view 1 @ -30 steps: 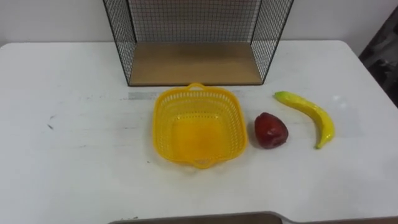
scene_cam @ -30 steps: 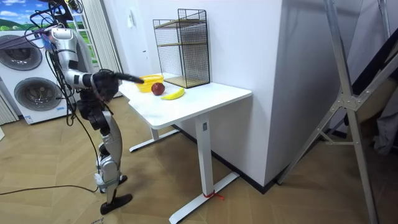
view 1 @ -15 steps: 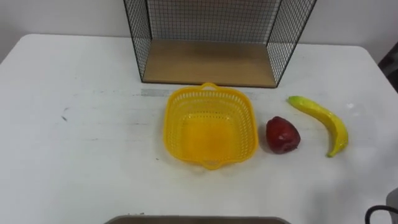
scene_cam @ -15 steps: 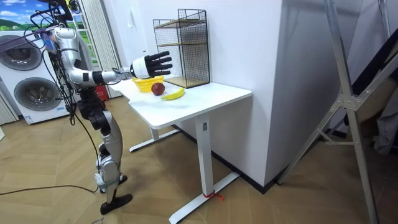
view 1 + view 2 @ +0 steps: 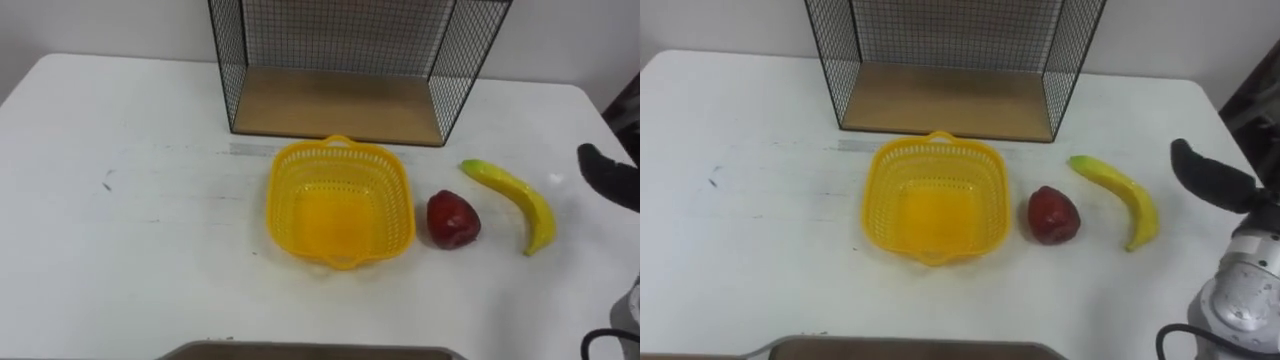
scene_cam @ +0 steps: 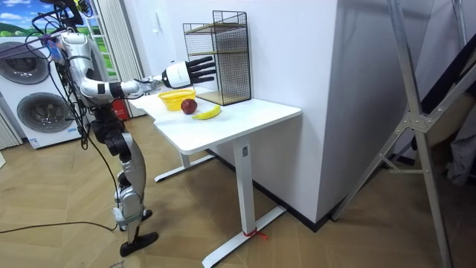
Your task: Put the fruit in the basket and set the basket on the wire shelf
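An empty yellow plastic basket [image 5: 340,203] sits in the middle of the white table [image 5: 120,260], just in front of the black wire shelf [image 5: 236,60] with its wooden bottom board [image 5: 335,103]. A red apple [image 5: 453,220] lies right of the basket, and a yellow banana [image 5: 510,190] lies right of the apple. My right hand [image 5: 1210,178] reaches in from the right edge with dark fingers held straight, open and empty, right of the banana. In the room view this hand [image 6: 195,70] hovers above the fruit [image 6: 199,109].
The shelf stands against the wall at the table's back edge. The table's right edge runs close to the banana. I stand at the table's front side, with washing machines [image 6: 41,112] behind me in the room view.
My right hand has moved forward and now shows at the right edge beside the banana, fingers still spread. The fruit and basket have stayed put.
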Controlling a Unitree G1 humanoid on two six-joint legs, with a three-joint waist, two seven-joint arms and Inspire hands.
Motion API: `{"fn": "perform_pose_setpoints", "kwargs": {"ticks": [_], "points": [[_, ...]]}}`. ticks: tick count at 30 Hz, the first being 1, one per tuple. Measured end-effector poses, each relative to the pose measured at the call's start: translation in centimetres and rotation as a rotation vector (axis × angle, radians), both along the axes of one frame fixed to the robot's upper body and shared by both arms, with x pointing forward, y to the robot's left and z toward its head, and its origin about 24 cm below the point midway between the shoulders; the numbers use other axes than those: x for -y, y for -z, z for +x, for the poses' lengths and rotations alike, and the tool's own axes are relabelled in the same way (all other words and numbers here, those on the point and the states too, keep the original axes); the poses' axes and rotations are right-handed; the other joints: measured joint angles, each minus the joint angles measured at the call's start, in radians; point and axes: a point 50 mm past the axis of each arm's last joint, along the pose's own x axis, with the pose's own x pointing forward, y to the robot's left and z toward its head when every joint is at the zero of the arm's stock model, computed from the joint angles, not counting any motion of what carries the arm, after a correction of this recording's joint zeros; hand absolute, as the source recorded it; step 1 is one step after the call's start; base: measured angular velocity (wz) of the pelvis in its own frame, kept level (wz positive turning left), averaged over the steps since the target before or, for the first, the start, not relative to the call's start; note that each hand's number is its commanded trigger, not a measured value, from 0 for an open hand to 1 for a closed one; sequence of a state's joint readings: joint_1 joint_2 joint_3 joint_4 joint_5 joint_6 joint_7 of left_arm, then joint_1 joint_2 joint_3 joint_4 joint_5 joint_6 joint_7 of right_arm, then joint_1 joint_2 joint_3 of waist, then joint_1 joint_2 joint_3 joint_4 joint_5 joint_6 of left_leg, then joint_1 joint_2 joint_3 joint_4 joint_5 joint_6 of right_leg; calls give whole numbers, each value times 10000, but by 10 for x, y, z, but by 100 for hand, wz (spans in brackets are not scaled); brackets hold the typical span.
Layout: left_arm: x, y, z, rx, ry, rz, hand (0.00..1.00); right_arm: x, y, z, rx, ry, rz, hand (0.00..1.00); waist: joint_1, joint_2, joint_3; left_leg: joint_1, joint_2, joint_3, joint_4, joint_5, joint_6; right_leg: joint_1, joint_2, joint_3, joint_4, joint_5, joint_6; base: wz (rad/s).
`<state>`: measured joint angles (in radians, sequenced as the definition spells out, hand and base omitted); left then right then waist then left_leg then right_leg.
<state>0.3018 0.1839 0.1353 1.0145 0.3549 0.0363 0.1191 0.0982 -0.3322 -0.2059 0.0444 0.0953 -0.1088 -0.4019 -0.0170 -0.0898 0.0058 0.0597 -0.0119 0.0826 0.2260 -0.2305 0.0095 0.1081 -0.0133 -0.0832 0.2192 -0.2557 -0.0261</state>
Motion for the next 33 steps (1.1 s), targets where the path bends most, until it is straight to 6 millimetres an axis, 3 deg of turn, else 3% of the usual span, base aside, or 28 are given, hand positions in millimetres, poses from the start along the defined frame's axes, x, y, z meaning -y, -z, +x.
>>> {"fn": "perform_pose_setpoints", "kwargs": {"ticks": [12,22,30,33], "points": [[1,0,0,-120,357,-19,0,-21,11,6,-808,-1704,-239,0,207,62,-9,62,-3,-35,53,11,19,202,4,-36,-175,107,18,0],[4,1,0,-206,518,-267,0,-31,18,9,-1436,-2787,-437,0,358,291,-62,52,1,-48,130,38,60,235,-5,-85,-148,151,26,0],[6,2,4,-92,544,-303,0,-32,19,10,-1565,-3133,-458,0,474,199,-11,-41,-7,-51,211,37,63,185,-15,-90,-161,150,26,0],[6,1,8,63,594,-285,0,-33,19,10,-1575,-3131,-449,0,474,214,47,-158,-11,-52,299,35,65,120,-15,-83,-173,155,33,0]]}}
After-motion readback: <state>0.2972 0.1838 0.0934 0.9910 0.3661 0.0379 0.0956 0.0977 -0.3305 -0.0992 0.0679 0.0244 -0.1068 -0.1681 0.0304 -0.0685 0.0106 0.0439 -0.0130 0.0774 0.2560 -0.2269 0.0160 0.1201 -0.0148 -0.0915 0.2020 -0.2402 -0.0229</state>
